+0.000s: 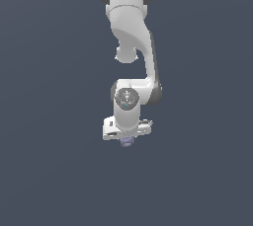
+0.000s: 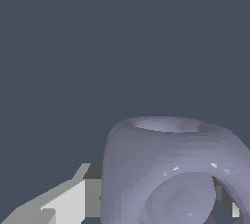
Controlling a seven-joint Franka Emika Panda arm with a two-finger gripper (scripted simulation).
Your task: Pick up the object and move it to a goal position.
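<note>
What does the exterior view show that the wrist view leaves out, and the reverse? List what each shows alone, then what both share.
Exterior view only: part of the white arm reaching down, with the gripper directly over the object, which is mostly hidden beneath it.
Wrist view only: the object close up, showing its round rim, hollow form and an opening through its side, with one finger beside it.
Both: the pale lavender object at the gripper, against plain dark grey.
</note>
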